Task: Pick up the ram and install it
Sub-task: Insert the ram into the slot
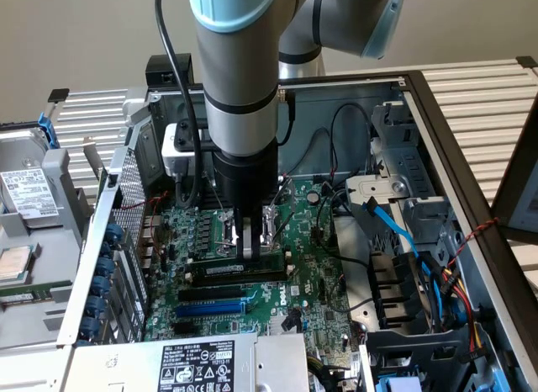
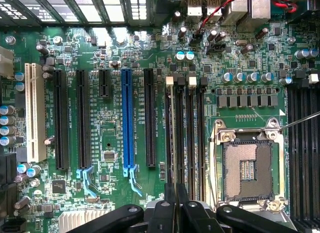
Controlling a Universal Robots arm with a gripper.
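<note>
Ram (image 1: 239,272) is what your claw (image 1: 250,251) has pinched between its narrowed fingers: you can see the long dark stick lying lengthwise just under the fingertips in the exterior view, its ends reaching out past the claw on both sides. It sits low against the green motherboard (image 1: 311,283), in the band of long black memory slots; you cannot tell from either view whether it is fully pressed home.

From your wrist view, the claw (image 2: 173,193) shows two dark fingers (image 2: 168,203) drawn close together, gripping the thin edge of the ram (image 2: 172,133), which runs straight away from the fingertips in line with the memory slots (image 2: 192,138). White end clips (image 2: 192,82) mark the far ends of those slots.

To one side of the claw you have the blue expansion slot (image 2: 128,120) and further black slots beyond it; to the other side lies the open processor socket (image 2: 247,168) with its metal frame.

In the exterior view, the blue slot (image 1: 214,307) lies nearer the camera than the claw, and the arm (image 1: 239,81) stands upright directly above the claw, inside the open computer case (image 1: 454,156).
</note>
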